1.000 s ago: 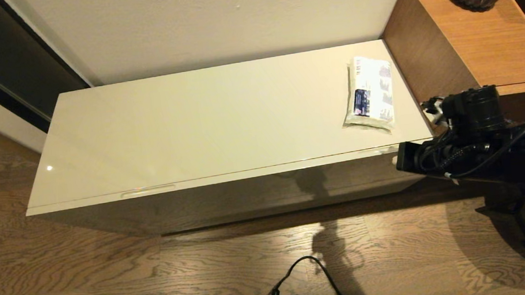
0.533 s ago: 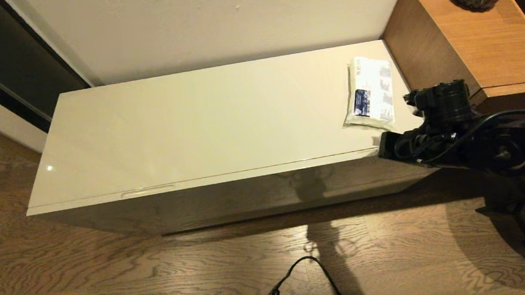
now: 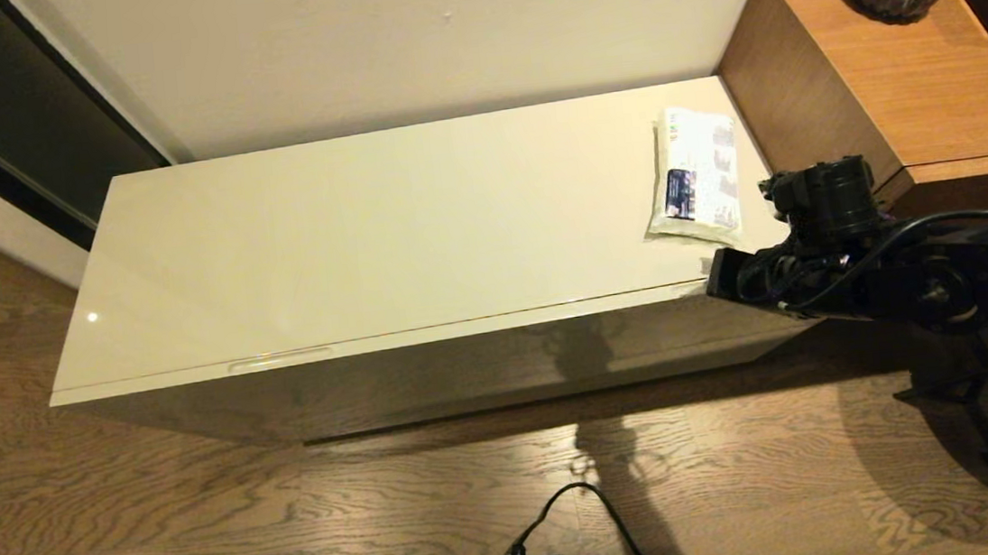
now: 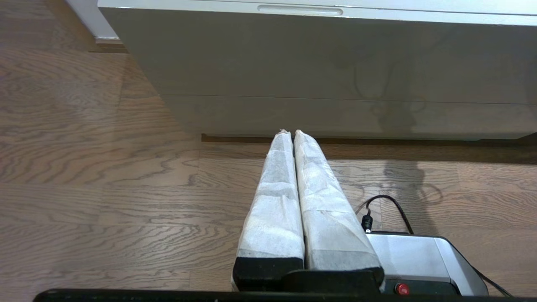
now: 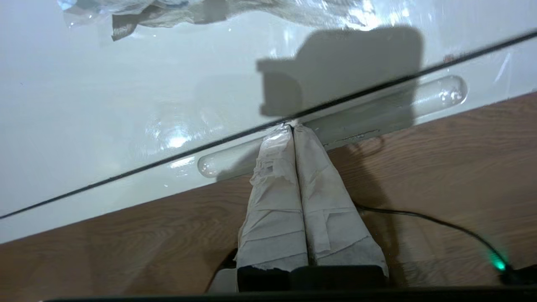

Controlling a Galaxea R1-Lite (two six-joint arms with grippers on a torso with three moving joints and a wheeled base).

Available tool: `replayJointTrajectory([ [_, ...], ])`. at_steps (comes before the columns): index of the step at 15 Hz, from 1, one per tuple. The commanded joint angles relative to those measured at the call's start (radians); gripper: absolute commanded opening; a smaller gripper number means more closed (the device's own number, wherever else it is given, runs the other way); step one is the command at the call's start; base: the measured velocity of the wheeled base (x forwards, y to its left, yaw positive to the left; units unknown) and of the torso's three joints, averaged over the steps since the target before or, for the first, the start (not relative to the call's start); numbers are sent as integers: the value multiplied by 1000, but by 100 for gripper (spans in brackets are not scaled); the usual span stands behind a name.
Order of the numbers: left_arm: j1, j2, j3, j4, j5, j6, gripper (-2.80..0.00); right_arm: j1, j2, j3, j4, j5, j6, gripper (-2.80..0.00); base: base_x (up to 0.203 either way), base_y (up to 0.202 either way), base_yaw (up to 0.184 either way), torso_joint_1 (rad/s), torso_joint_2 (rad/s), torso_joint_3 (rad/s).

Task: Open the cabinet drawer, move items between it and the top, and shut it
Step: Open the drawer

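At handle slot (image 5: 335,126) | right end effector (image 5: 292,126) pressed together | glossy cream drawer (image 3: 427,334) closed

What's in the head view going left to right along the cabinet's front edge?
Handle slot → tissue pack on the cabinet top → right gripper, shut, at the drawer's right end → wooden desk.
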Motion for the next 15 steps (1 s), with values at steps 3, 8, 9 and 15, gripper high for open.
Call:
replayJointTrajectory([
  [3, 1, 0, 0, 0, 0, -1, -280, 2, 0, 144, 42, 9, 89, -280, 0, 0, 0, 0, 0, 0],
  [8, 1, 0, 0, 0, 0, -1, -280, 17, -66, 290, 53, 26, 174, -280, 0, 0, 0, 0, 0, 0],
  [9, 0, 0, 0, 0, 0, -1, -280, 28, -113, 319, 66, 43, 181, -280, 0, 0, 0, 0, 0, 0],
  [15, 1, 0, 0, 0, 0, -1, -280, 126, -543, 375, 428, 82, 311, -280, 0, 0, 0, 0, 0, 0],
])
